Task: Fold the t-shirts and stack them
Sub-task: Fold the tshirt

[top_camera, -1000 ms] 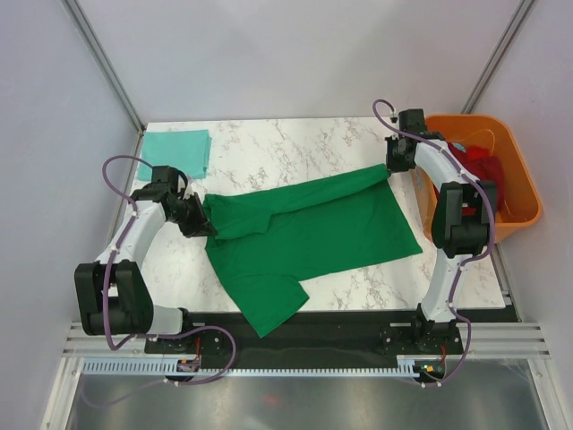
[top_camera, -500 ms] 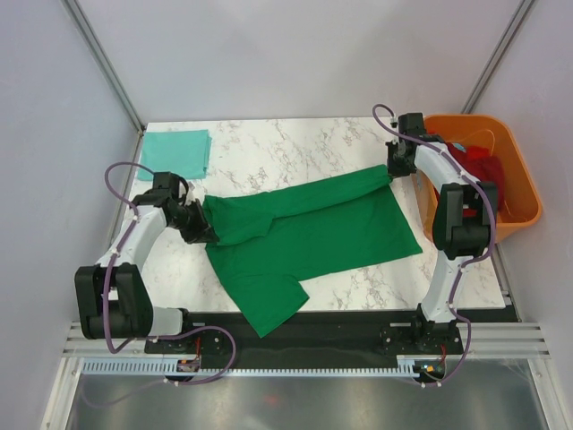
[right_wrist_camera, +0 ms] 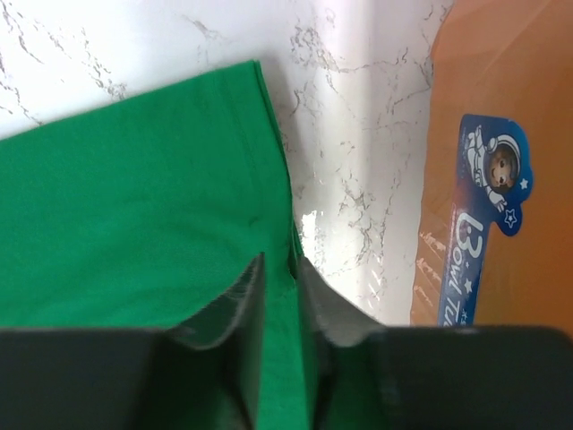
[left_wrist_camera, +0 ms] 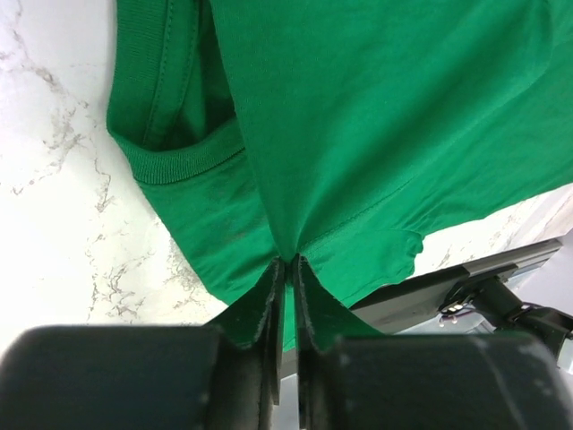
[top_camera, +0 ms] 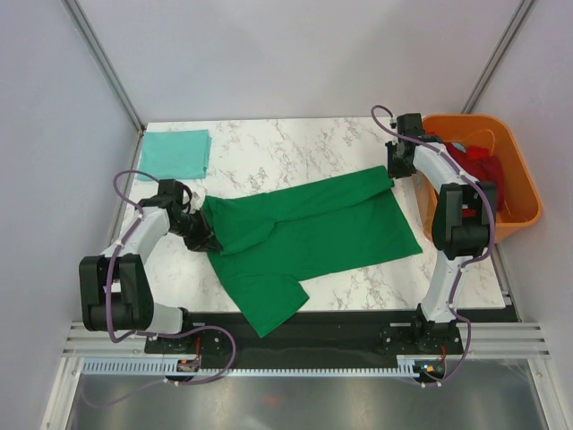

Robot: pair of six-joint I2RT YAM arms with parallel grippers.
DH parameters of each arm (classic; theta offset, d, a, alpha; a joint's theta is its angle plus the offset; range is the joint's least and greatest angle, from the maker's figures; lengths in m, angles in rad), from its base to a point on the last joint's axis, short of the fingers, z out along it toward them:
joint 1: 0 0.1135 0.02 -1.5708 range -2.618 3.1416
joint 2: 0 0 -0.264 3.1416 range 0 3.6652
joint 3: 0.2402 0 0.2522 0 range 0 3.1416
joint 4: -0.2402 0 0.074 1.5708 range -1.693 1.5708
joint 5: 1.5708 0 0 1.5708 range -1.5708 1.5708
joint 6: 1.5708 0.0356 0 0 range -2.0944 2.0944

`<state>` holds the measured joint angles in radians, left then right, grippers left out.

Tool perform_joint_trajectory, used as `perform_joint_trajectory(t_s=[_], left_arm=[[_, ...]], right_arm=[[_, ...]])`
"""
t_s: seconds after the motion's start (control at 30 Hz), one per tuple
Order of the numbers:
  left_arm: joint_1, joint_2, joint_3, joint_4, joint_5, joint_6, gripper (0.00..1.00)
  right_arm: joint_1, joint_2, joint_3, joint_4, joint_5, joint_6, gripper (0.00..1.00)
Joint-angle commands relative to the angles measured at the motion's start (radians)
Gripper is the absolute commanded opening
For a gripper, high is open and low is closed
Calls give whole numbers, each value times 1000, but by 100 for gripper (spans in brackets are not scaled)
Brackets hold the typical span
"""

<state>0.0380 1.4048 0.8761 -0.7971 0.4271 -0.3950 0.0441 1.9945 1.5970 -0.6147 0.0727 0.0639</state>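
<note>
The dark green t-shirt lies spread across the middle of the marble table, its far edge folded over toward the front. My left gripper is shut on the shirt's left edge near the collar; the cloth is pinched between the fingers. My right gripper is slightly open at the shirt's far right corner, next to the tub. A folded pale teal t-shirt lies at the far left corner. Dark red t-shirts lie in the orange tub.
The orange plastic tub stands at the table's right edge, close to my right arm; its wall with a sticker shows in the right wrist view. The table's front edge and a black rail lie partly under the shirt's near sleeve.
My left gripper has moved toward the front and a little right, dragging the shirt's left edge with it. My right gripper has hardly moved.
</note>
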Motion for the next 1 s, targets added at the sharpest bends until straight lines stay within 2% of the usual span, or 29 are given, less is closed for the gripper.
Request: perform_joint_trajectory(t_s=[0.0, 0.07, 0.27, 0.53, 0.73, 0.97], left_arm=[[3, -1, -15, 12, 45, 31, 19], [5, -10, -14, 12, 44, 31, 24], [3, 8, 37, 12, 30, 28, 24], [3, 85, 106, 107, -10, -68, 28], [2, 203, 97, 160, -79, -87, 27], [0, 259, 63, 191, -231, -87, 27]], right_arm=[[7, -45, 15, -6, 35, 2, 31], [10, -51, 20, -14, 39, 25, 32], [65, -76, 24, -19, 24, 53, 32], [92, -20, -6, 27, 44, 60, 24], [92, 1, -74, 110, 105, 48, 22], [92, 33, -152, 174, 199, 45, 22]])
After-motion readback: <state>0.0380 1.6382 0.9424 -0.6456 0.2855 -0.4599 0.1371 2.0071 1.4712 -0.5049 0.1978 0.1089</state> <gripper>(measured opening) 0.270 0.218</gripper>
